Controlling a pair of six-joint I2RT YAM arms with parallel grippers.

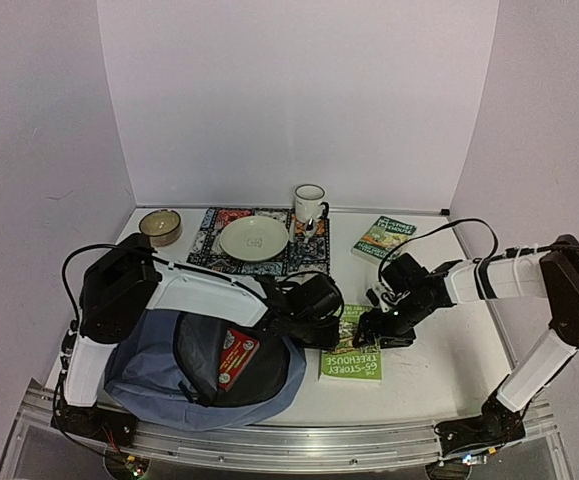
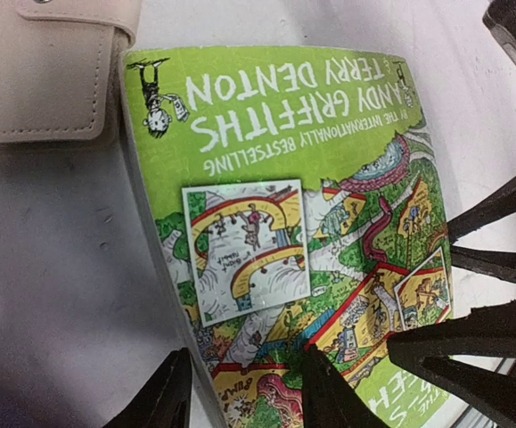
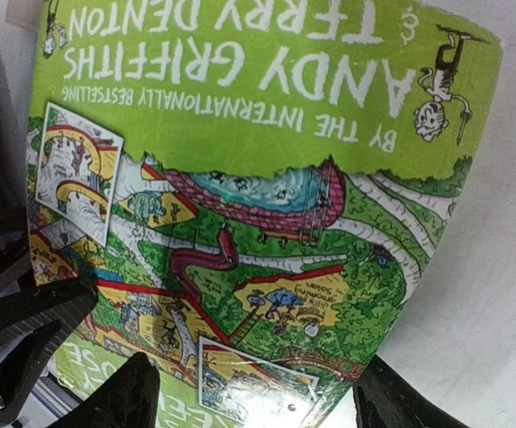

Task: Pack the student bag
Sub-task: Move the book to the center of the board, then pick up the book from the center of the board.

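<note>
The student bag [image 1: 169, 385], slate-blue with its top gaping, lies at the near left with a red packet [image 1: 237, 358] inside its mouth. A green paperback [image 1: 352, 357] lies flat just right of it. My left gripper [image 1: 329, 325] straddles the book's left edge [image 2: 244, 397]: one finger rests over the cover [image 2: 329, 392], the other stands on the table beside it [image 2: 164, 397]. My right gripper [image 1: 371, 327] straddles the opposite edge [image 3: 262, 401], jaws wide. Neither pair of fingers is closed on the book.
A second green book [image 1: 382, 237] lies at the back right. A plate [image 1: 254, 238] on a patterned mat [image 1: 209, 240], a mug [image 1: 309, 203] and a small bowl [image 1: 159, 227] stand along the back. A beige case [image 2: 44, 76] lies by the book's far corner.
</note>
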